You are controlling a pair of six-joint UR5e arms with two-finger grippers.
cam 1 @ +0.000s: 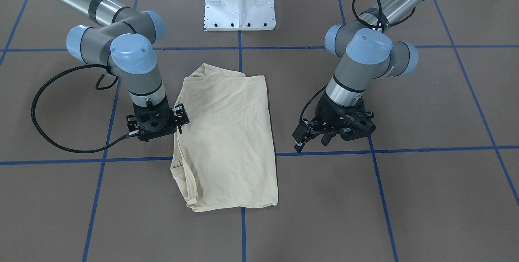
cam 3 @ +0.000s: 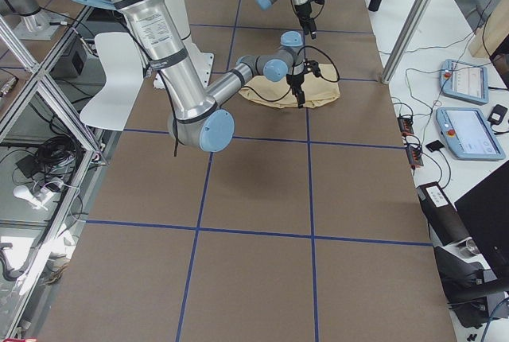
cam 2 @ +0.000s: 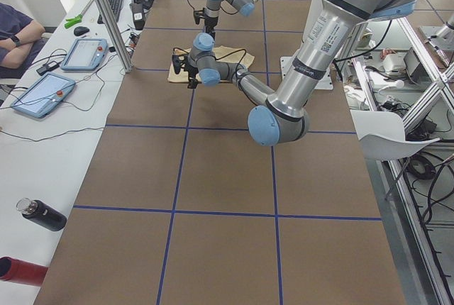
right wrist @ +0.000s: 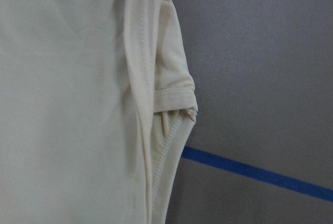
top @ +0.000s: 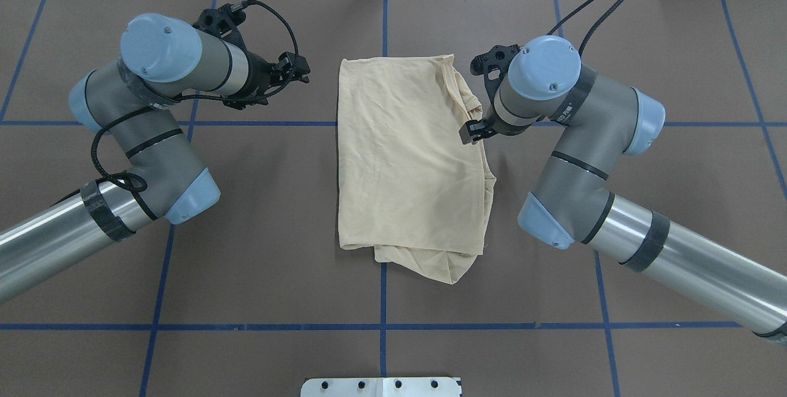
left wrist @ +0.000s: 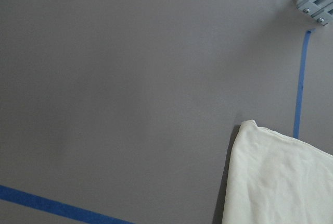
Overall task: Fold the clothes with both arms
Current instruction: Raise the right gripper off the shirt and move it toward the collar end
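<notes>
Brown matte tabletop [cam 1: 405, 197], crossed by blue tape lines [cam 1: 324, 153] into large squares, fills the front-facing view, with a white metal pedestal base [cam 1: 239, 2] at the top centre of the frame. At the middle of that frame lies the pale cream-yellow thin T-shirt [cam 1: 227, 140], folded into a rough upright rectangle, flat on the table, with bunched hems along its left edge and a loose corner sticking out at the top. The right grey metal arm with light-blue joint caps [cam 1: 134, 57] comes in from the upper left, and its black two-finger right gripper [cam 1: 181, 119] stands at the shirt's left edge, touching or just over the cloth; it is open and not pinching the fabric. The left grey arm [cam 1: 367, 51] comes in from the upper right; its black left gripper [cam 1: 311, 145] hangs low over bare table to the right of the shirt, apart from it, fingers spread with nothing between them. In the right wrist view, stitched hems of the shirt lie at centre frame.
</notes>
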